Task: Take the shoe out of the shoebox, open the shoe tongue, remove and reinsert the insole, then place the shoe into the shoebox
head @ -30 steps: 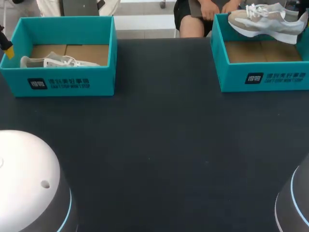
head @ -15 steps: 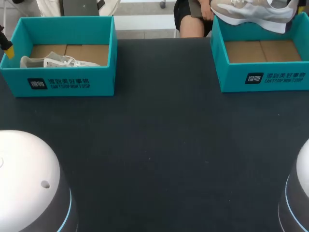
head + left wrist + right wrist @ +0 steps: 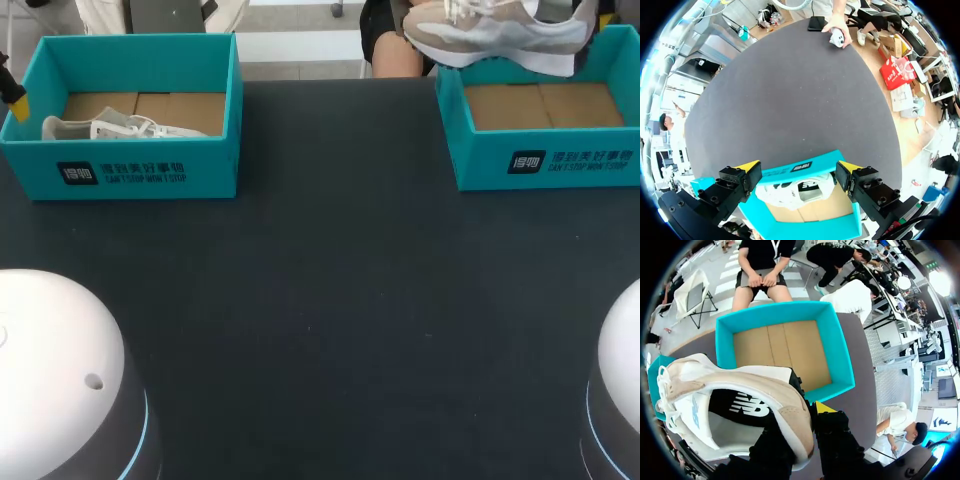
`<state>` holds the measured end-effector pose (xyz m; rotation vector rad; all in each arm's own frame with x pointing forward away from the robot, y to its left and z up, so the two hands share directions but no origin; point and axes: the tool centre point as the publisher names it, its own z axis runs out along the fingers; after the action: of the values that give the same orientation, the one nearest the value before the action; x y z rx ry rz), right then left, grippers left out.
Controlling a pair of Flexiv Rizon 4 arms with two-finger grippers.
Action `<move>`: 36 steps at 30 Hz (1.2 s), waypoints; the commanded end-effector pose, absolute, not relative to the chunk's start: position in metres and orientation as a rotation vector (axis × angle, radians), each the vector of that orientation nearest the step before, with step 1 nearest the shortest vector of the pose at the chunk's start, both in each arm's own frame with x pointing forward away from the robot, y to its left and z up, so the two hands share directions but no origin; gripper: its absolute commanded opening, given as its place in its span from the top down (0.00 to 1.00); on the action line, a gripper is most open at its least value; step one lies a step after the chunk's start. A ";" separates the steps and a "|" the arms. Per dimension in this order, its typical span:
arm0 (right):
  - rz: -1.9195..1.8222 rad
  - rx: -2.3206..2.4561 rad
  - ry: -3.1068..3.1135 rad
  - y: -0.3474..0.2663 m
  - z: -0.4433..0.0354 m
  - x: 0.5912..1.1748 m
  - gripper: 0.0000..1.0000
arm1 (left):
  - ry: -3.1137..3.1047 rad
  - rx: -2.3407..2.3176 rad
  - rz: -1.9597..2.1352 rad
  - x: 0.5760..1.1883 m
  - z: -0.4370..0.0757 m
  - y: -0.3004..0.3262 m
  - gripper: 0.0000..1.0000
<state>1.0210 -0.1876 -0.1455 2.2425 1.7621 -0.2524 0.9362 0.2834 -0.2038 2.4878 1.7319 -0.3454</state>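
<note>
Evidently, the right gripper (image 3: 802,429), clamped on the shoe (image 3: 490,35), had carried it over the shoebox (image 3: 545,160) toward its left wall, so removal was nearly complete.

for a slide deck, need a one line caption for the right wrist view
Right gripper grips a beige and white sneaker by its heel, held above the empty teal shoebox.

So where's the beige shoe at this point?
In the head view the beige shoe hangs above the far edge of the right shoebox, on the robot's right side; the right gripper clamps its heel end.
</note>
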 end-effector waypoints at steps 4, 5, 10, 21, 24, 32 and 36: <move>-0.077 2.081 1.731 -0.162 -0.141 0.980 1.00 | 1.732 2.487 -0.339 0.934 -0.204 0.283 0.00; -0.075 2.078 1.745 -0.157 -0.142 0.975 1.00 | 1.732 2.487 -0.339 0.934 -0.204 0.283 0.00; -0.072 2.113 1.740 -0.136 -0.145 0.955 1.00 | 1.732 2.487 -0.339 0.934 -0.204 0.283 0.00; -0.053 2.112 1.741 -0.125 -0.146 0.948 1.00 | 1.732 2.487 -0.339 0.934 -0.204 0.283 0.00; -0.053 2.112 1.741 -0.125 -0.146 0.948 1.00 | 1.732 2.487 -0.339 0.934 -0.204 0.283 0.00; -0.053 2.112 1.741 -0.125 -0.146 0.948 1.00 | 1.732 2.487 -0.339 0.934 -0.204 0.283 0.00; -0.053 2.112 1.741 -0.125 -0.146 0.948 1.00 | 1.732 2.487 -0.339 0.934 -0.204 0.283 0.00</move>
<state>0.9490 -0.1246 -0.1467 2.1116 1.7414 -0.0618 0.9362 0.2835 -0.2038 2.4877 1.7319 -0.3454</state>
